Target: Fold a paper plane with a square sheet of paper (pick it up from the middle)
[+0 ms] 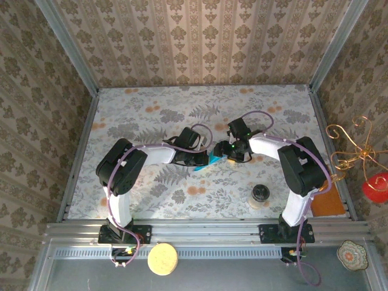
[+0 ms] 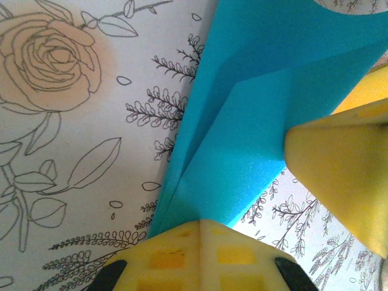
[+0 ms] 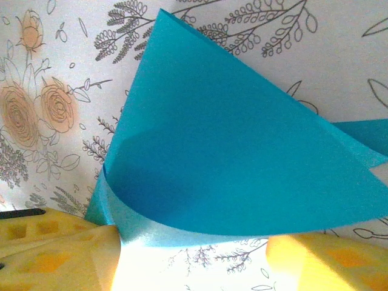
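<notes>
Mid-frame in the top view, the left gripper is pinched tight on the partly folded teal sheet of paper. The sheet's creased length runs away from those fingers toward the right gripper. That one faces it, jaws wide, with the paper's curled fold lying loose between them.
</notes>
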You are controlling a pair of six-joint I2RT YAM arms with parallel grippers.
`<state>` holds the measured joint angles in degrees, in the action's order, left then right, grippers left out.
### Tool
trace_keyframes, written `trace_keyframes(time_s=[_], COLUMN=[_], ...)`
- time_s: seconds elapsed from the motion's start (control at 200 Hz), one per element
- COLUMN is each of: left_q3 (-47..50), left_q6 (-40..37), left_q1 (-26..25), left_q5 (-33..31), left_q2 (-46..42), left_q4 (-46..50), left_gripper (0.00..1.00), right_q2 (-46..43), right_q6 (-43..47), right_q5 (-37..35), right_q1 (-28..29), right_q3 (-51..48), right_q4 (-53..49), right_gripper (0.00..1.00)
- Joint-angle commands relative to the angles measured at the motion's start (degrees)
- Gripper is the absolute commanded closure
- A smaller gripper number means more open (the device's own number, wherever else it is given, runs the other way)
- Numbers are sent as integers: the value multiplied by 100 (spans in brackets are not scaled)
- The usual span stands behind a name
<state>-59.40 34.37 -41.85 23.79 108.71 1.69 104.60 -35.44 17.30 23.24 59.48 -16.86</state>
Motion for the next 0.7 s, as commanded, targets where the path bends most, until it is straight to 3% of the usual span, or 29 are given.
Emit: trace_keyframes(time_s=[0.0, 0.255, 0.69], left_q3=[16, 25, 23], left_q6=[87, 70, -53], left_q1=[51, 46, -25], left_q5=[25, 61, 119], left_q2=[20, -107, -355], left_q4=[12, 11, -106], left_gripper=[93, 92, 85], right_q2=[607, 993, 1630], right_q6=[354, 208, 11], right_q5=[52, -719, -1083], right_q1=[82, 128, 281], right_q3=[-319, 147, 852], right_q4=[574, -155, -857], right_gripper=[29, 35, 34])
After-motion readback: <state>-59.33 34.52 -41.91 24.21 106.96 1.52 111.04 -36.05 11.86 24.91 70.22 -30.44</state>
